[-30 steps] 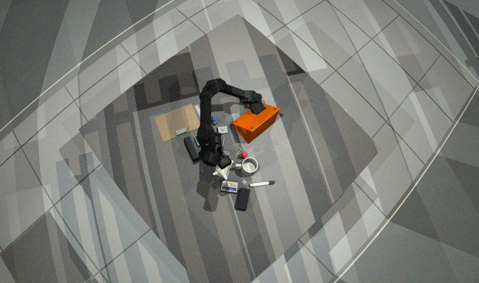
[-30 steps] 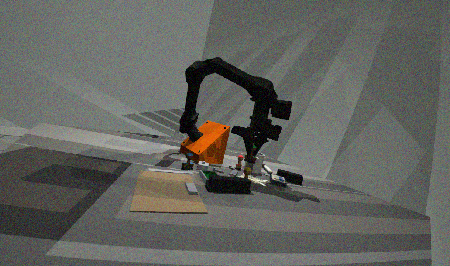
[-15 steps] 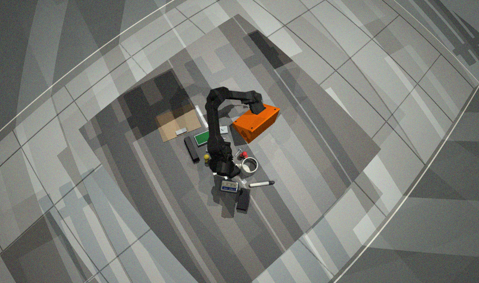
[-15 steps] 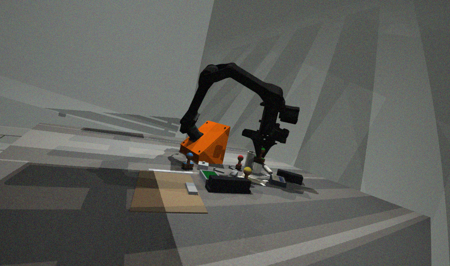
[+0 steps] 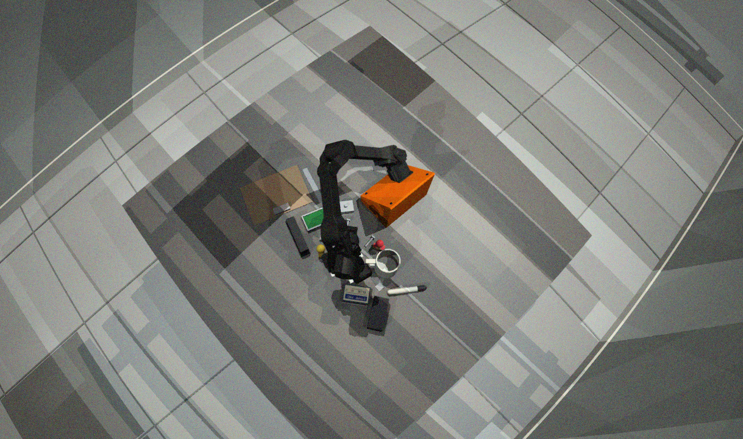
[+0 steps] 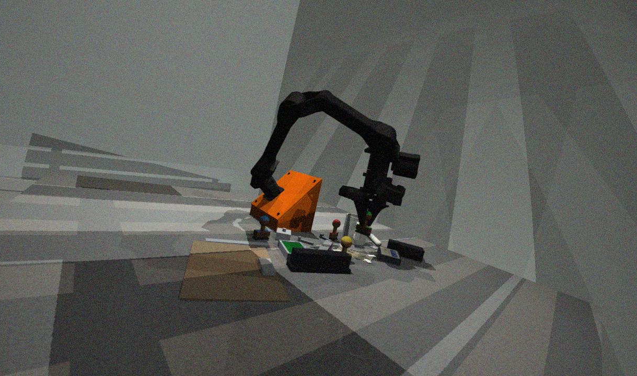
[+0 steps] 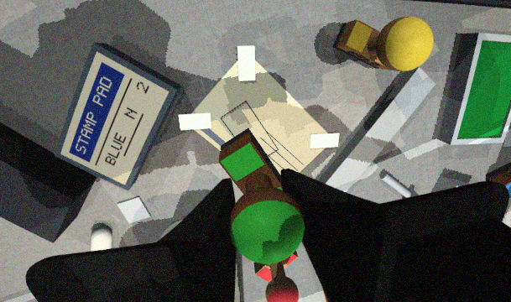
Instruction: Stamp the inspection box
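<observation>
My gripper [image 7: 257, 182] [image 6: 366, 224] is shut on the green-knobbed stamp [image 7: 268, 231] [image 6: 368, 217]. The stamp's wooden block with a green label hangs above the near part of the card. The cream card [image 7: 299, 122] lies on the bench with white tabs at its corners and a thin-lined box, partly hidden by the block. No print shows in the visible part of the box. The open green pad [image 7: 490, 92] [image 5: 312, 219] [image 6: 292, 246] lies to the right in the wrist view. The stamp's underside is hidden.
A closed blue stamp pad [image 7: 117, 115] [image 5: 355, 294] lies left of the card in the wrist view. A yellow-knobbed stamp [image 7: 406, 44] [image 5: 320, 249], a red-knobbed stamp [image 7: 282, 291] [image 5: 380, 244], a mug [image 5: 387, 263], a marker [image 5: 406, 291] and black blocks [image 5: 377, 314] [image 5: 297, 236] stand around.
</observation>
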Action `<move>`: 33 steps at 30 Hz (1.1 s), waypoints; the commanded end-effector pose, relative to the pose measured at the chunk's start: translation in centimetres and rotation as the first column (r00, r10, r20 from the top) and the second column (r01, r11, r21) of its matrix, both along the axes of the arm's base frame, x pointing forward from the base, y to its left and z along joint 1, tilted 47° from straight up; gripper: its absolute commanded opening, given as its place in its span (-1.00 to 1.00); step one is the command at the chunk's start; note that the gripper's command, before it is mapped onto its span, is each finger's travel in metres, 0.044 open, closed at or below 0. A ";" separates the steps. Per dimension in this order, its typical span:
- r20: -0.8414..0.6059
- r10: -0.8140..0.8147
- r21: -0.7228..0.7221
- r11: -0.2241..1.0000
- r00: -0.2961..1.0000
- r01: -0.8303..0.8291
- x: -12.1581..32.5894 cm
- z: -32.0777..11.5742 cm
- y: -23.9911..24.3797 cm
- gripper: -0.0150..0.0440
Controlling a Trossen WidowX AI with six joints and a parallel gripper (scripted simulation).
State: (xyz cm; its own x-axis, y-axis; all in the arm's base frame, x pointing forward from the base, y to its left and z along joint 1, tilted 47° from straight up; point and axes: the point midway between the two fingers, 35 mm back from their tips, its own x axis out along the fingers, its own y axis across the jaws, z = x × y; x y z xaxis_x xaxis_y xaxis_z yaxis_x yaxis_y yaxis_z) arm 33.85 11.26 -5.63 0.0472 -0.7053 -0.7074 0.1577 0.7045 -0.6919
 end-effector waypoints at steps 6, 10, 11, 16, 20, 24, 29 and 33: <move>-0.005 0.006 -0.005 1.000 1.000 -0.006 0.0 -0.5 -0.5 -0.49; -0.005 0.007 -0.005 1.000 1.000 -0.007 0.0 -0.7 -0.7 -0.49; -0.005 0.007 -0.005 1.000 1.000 -0.007 0.0 -0.7 -0.7 -0.49; -0.005 0.007 -0.005 1.000 1.000 -0.007 0.0 -0.9 -1.0 -0.49; -0.004 0.008 -0.005 1.000 1.000 -0.008 0.1 -1.1 -1.2 -0.49; -0.004 0.008 -0.005 1.000 1.000 -0.008 0.1 -1.3 -1.4 -0.49; -0.004 0.008 -0.005 1.000 1.000 -0.008 0.1 -1.5 -1.6 -0.49; -0.003 0.009 -0.005 1.000 1.000 -0.009 0.1 -1.7 -1.8 -0.49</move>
